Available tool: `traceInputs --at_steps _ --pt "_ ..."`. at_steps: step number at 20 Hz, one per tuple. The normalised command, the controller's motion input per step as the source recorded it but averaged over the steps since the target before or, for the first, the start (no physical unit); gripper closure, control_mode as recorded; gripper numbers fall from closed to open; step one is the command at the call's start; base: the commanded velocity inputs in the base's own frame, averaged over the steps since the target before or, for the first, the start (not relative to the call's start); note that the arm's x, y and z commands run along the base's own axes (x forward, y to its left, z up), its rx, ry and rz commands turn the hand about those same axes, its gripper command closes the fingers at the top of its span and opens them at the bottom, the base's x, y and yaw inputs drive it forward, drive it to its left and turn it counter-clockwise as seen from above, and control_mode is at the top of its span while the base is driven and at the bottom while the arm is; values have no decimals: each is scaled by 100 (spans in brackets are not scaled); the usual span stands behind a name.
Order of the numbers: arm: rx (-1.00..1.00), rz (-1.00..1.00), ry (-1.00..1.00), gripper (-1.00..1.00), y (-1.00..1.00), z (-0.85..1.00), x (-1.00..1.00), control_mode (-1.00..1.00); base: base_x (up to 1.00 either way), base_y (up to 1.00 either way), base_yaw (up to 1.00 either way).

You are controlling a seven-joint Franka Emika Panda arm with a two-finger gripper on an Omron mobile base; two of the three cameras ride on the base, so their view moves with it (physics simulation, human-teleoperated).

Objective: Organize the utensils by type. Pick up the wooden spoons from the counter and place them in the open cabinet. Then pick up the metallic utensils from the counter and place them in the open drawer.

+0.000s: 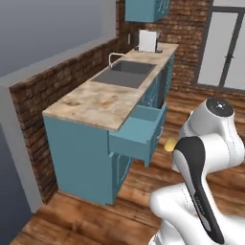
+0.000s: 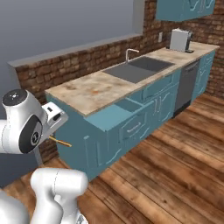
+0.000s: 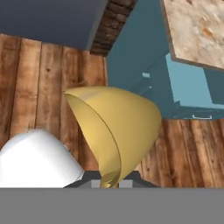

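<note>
Now the pincer (image 3: pixel 109 183), clenched on a yellow-ended metallic utensil (image 3: pixel 116 131), hangs over the wooden floor (image 3: pixel 39 78); the open drawer (image 3: pixel 188 87) waits at two o'clock, below the desk (image 3: pixel 197 30), so the next move is a carry to it

Yellow-ended utensil (image 3: pixel 114 131) in shut hand (image 3: pixel 109 183); drawer (image 1: pixel 139 131) open.

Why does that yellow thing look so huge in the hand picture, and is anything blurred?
Hand view: the yellow rounded end sits right at the lens, so closeness swells it. Left base view: the same end looks tiny. All views: slightly soft, evenly lit, without glare.
</note>
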Motion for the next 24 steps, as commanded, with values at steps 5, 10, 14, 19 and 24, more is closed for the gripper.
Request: traceInputs --at_steps 5,10,14,19,24 --pt "0 0 0 100 0 0 0 100 1 80 -43" --pt "0 0 0 100 0 0 0 100 5 51 -49" --pt "0 0 0 100 0 0 0 100 14 59 -47" --pt "0 0 0 100 0 0 0 100 26 64 -38" --pt "0 0 0 100 0 0 0 100 33 47 -27"
